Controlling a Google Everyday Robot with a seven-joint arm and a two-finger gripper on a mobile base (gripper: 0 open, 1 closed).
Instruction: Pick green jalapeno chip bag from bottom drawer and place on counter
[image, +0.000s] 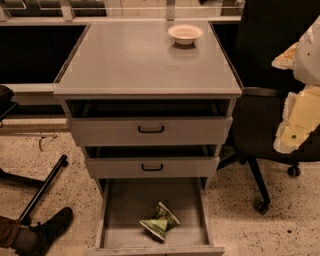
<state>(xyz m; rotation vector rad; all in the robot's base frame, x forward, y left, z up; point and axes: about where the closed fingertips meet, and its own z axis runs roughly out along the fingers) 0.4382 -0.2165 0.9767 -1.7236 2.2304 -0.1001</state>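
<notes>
The green jalapeno chip bag (160, 222) lies crumpled on the floor of the bottom drawer (125, 200), near its middle. The drawer is pulled out. The counter (130, 60) is the flat grey top of the cabinet. My gripper (280, 100) hangs at the right edge of the view, beside the cabinet's top right corner, well higher than the counter and far above the bag. Its two pale yellowish fingers (295, 125) stand apart with nothing between them.
A white bowl (185, 33) stands at the back right of the counter. The two upper drawers with black handles (151, 129) are slightly pulled out. A black office chair (270, 125) stands to the right. A person's shoe (47, 227) and a black rod (42, 187) are at the lower left.
</notes>
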